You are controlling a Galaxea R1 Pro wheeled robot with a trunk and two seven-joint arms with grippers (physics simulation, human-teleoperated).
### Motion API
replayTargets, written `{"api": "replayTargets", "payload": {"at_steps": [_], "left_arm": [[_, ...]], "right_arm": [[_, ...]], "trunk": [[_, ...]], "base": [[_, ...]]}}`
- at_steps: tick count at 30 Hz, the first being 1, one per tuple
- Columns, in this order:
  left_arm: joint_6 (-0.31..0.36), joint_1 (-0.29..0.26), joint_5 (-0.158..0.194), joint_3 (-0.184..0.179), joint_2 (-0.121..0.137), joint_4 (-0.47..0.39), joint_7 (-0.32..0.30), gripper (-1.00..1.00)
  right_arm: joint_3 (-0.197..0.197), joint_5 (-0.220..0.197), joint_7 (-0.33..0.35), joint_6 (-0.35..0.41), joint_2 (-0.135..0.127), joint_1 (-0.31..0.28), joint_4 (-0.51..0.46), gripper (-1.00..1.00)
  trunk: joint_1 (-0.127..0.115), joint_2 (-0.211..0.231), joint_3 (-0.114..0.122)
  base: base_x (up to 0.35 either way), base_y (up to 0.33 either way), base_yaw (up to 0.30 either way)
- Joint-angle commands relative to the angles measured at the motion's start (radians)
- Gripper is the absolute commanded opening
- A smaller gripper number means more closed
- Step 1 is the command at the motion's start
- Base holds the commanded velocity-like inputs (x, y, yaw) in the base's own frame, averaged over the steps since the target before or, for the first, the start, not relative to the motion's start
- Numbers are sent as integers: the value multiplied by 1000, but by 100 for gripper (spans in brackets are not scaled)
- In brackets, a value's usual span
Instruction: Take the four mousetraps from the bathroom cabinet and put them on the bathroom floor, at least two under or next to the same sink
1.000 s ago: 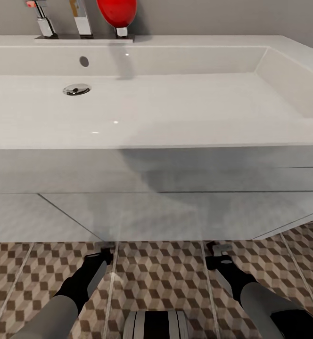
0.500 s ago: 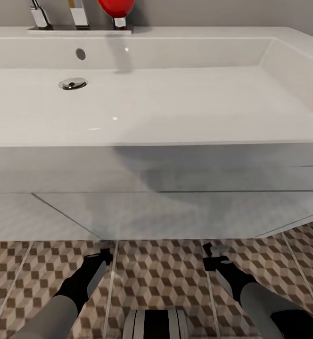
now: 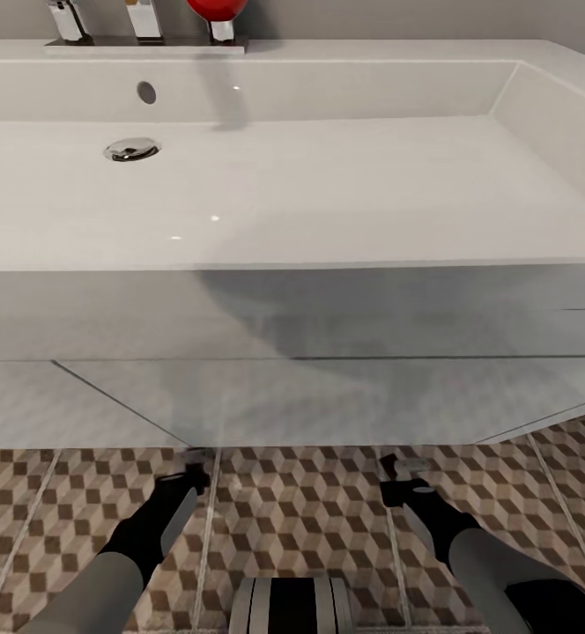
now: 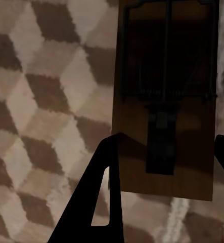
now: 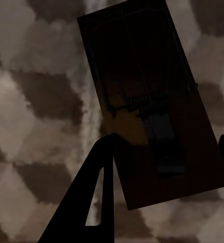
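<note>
A wide white bathroom sink on a white vanity unit stands directly ahead of the robot, with chrome tap fittings and a red object on its back ledge. Below it lies the bathroom floor, tiled in a brown, beige and white cube pattern.

Both arms reach forward and down, close to the foot of the vanity. The left gripper has a mousetrap held between its two dark fingers, which press its lower end from both sides, the tiles showing behind it. The right gripper likewise clamps a second mousetrap, tilted between its fingers, with shadowed tiles beyond. How near either trap is to the tiles cannot be told.
</note>
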Motion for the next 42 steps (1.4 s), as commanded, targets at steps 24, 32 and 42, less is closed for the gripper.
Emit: {"api": "replayTargets", "payload": {"at_steps": [24,32,42], "left_arm": [[3,0,12,-5,44,-9,9,-100],[4,0,13,-5,44,-9,9,-100],[5,0,12,-4,44,-9,9,-100]], "right_arm": [[-58,0,-6,6,-22,0,-2,-100],[-59,0,-6,6,-21,0,-2,-100],[-59,0,-5,6,-21,0,-2,-100]], "trunk": [[0,0,-1],[2,-1,-20],[3,-2,-24]], "base": [[0,0,0],[0,0,0],[0,0,0]]}}
